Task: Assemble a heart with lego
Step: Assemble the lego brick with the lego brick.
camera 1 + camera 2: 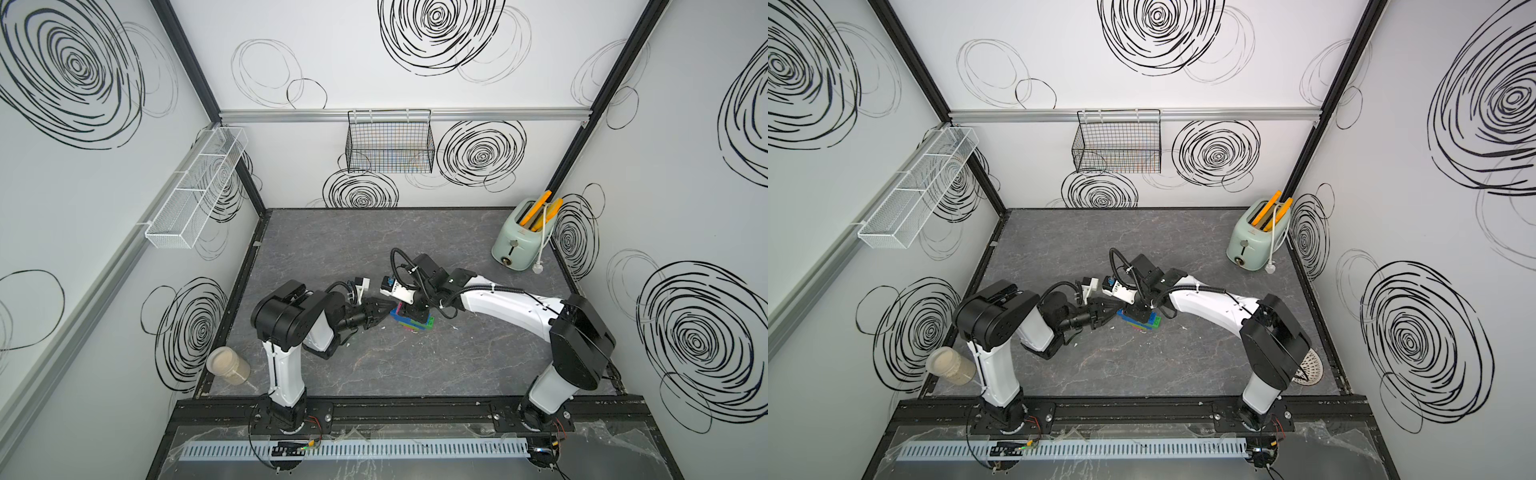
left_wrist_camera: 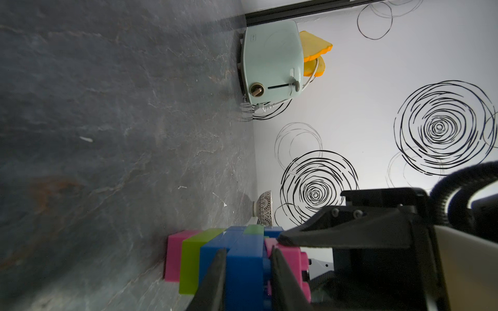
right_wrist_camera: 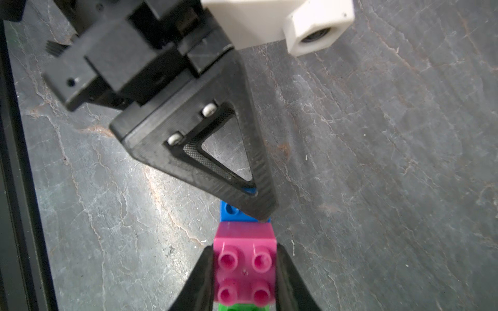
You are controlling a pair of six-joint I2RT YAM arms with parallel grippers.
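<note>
The heart (image 1: 412, 321) stands near the middle of the table (image 1: 374, 374), and its pink tip seems to point down. Its pink, lime, blue and green bricks look stuck together in one piece. The left gripper (image 2: 248, 269) pinches the blue brick (image 2: 242, 253) at the top. The right gripper (image 3: 244, 272) pinches the pink brick (image 3: 244, 242) right beside it. I see no loose bricks lying around, so I think the heart is almost done. Maybe only a last push and letting go are left. A toaster (image 1: 521, 235) sits far off in the back corner.
</note>
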